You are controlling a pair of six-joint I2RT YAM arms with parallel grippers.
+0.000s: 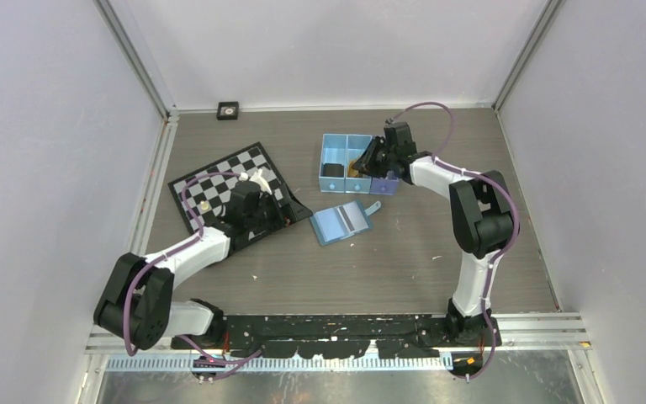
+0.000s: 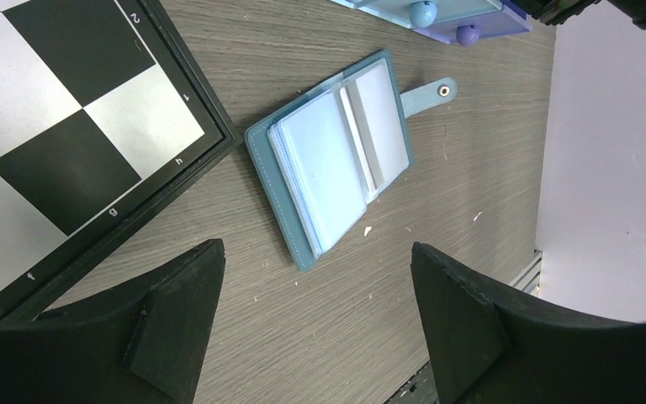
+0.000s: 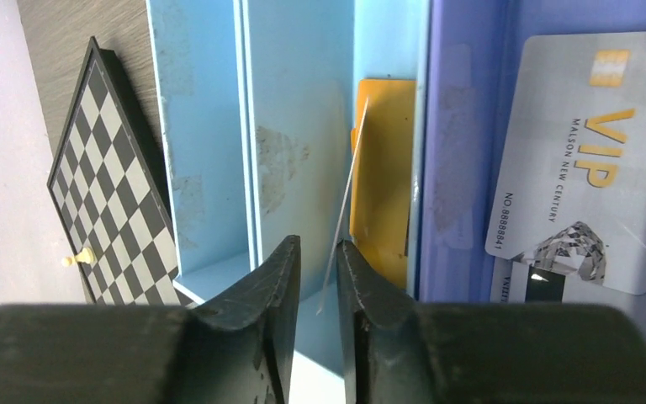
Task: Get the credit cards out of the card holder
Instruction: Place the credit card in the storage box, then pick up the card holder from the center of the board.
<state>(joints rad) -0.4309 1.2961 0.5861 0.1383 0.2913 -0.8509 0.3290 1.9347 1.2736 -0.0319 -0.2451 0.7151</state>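
Observation:
The blue card holder (image 1: 342, 222) (image 2: 336, 160) lies open and flat on the table, its pale pockets up and its snap tab to the right. My left gripper (image 1: 279, 210) (image 2: 315, 252) hovers open just short of it, with nothing between the fingers. My right gripper (image 1: 362, 160) (image 3: 318, 244) is over the middle compartment of the blue tray (image 1: 334, 143). Its jaws stand slightly apart, and a thin pale credit card (image 3: 345, 194) stands edge-on in the gap, leaning on the right finger. An orange card (image 3: 383, 168) lies in that compartment. A silver VIP card (image 3: 580, 151) lies in the purple compartment.
A black-and-white chessboard (image 1: 219, 181) (image 2: 50, 126) lies left of the card holder, under my left arm, with a pawn (image 3: 78, 257) on it. A small black square object (image 1: 228, 110) sits at the back wall. Grey walls enclose the table on three sides.

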